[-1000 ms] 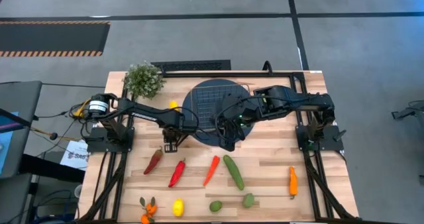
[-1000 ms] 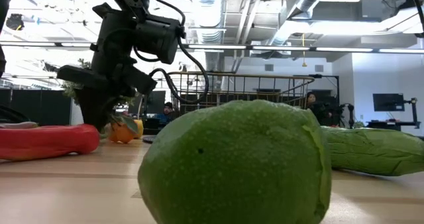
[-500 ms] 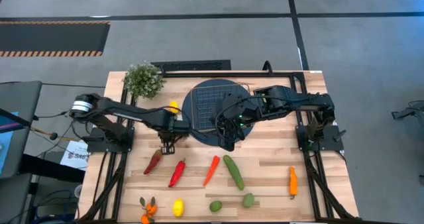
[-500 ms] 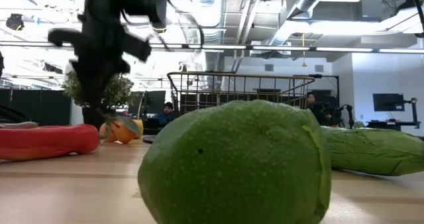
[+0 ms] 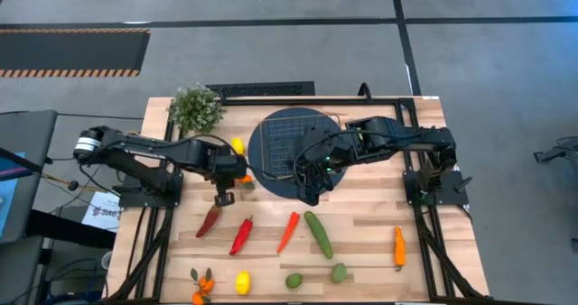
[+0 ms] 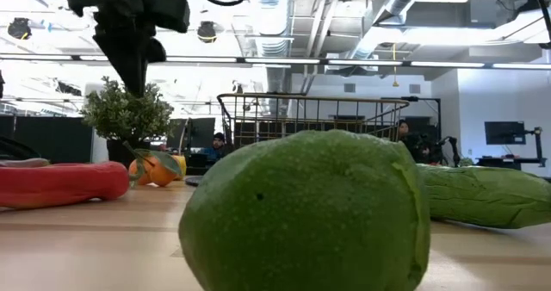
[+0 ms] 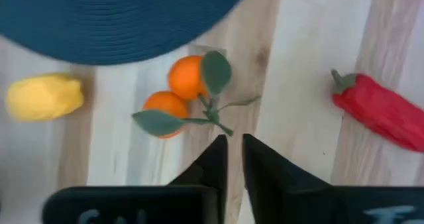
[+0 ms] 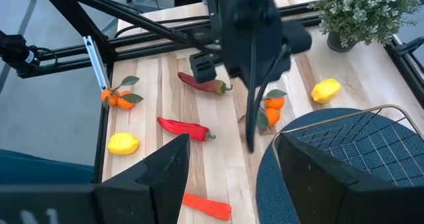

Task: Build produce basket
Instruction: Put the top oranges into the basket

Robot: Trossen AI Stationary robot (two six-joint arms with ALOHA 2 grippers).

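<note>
Two arms work over the wooden table (image 5: 379, 210). The left gripper (image 5: 223, 195) hangs raised above the boards just left of the dark blue disc (image 5: 271, 174), its fingers (image 7: 213, 164) clenched almost together and grasping nothing; right below it lies a pair of leafy tangerines (image 7: 179, 91), with a yellow lemon (image 7: 45, 97) beside them near the disc's rim and a dark red pepper (image 7: 381, 111) a little way off. The right gripper (image 5: 309, 192) hovers at the disc's front edge with its fingers (image 8: 152, 181) released, spread wide and empty. The wire basket (image 5: 291, 138) sits on the disc, and no produce shows inside it. Near the table's front edge lie a red pepper (image 5: 241, 235), an orange pepper (image 5: 287, 231), a cucumber (image 5: 318, 234), two limes (image 5: 294, 281), another lemon (image 5: 242, 281) and more tangerines (image 5: 200, 286). A potted plant (image 5: 196, 109) stands at the back left corner.
</note>
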